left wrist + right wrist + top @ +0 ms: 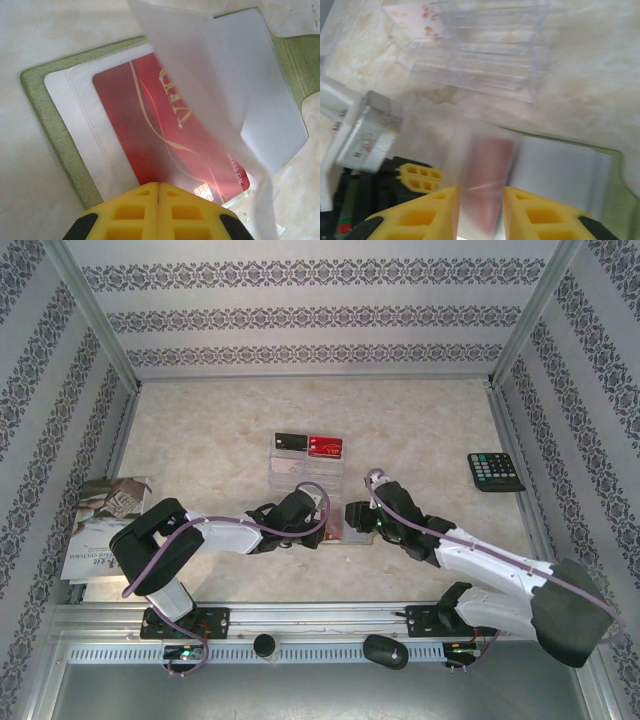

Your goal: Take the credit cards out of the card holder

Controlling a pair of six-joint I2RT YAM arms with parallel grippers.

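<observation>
Card holder (45, 100): lies open on the bench (420, 410) between the two grippers, with a red card (150, 125) in its clear pocket.
Left gripper (158, 210): clenched shut, tips at the red card's near edge.
Right gripper (480, 212): released, jaws apart, a blurred clear sleeve (200, 75) in the gap.
Risk: the unheld sleeve may flop back over the card; a pull may drag the holder along.
Surface: pale, marbled and smooth, probably offering little grip.
Room: striped patterned walls (300, 320) on three sides.
</observation>
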